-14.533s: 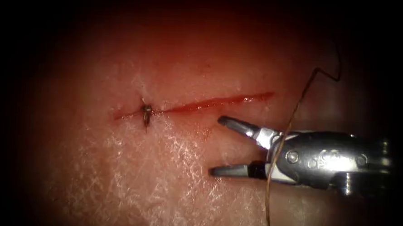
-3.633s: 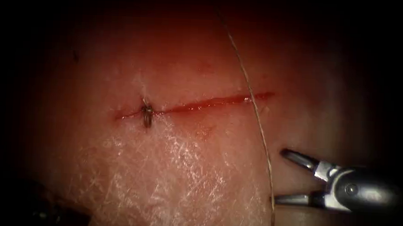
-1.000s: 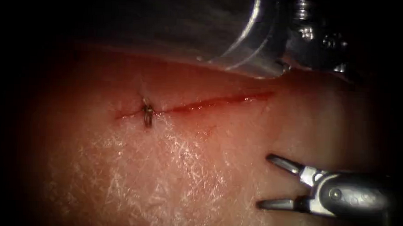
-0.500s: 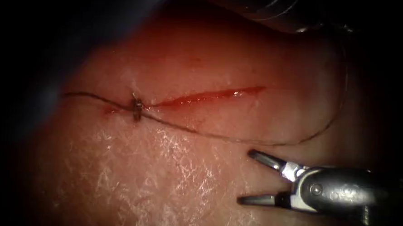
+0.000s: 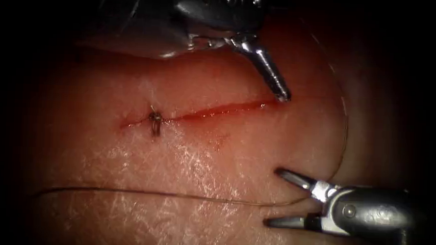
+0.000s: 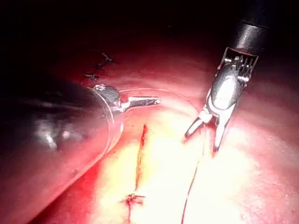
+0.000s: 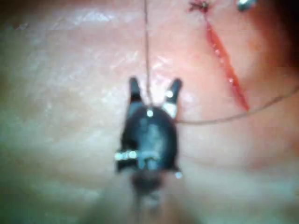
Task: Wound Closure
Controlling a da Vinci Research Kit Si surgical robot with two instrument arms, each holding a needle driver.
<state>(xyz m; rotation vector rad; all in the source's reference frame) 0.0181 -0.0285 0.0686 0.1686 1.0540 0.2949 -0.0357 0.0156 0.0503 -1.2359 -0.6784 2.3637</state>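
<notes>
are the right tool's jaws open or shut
Open: the right tool shows two jaws spread in a V over the tissue, with the thread passing between them, ungripped.

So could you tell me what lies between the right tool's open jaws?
In the endoscope view, the thread runs in between the right tool's open jaws, over bare tissue.

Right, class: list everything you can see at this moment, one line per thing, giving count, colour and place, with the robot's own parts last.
Tissue: one piece, pale pink, under everything.
Cut: one, red, slanting across the tissue, open along its right stretch.
Stitch: one, dark knot, across the cut near its left end.
Thread: one strand, thin and dark, lying below the cut, curving up past the cut's right end.
Red fluid: glistening along the cut.
Left tool: one, silver, jaws shut, tip at the cut's right end; whether it holds anything cannot be told.
Right tool: one, silver, jaws open, holding nothing, below the cut on the right; the thread passes between them.
</notes>
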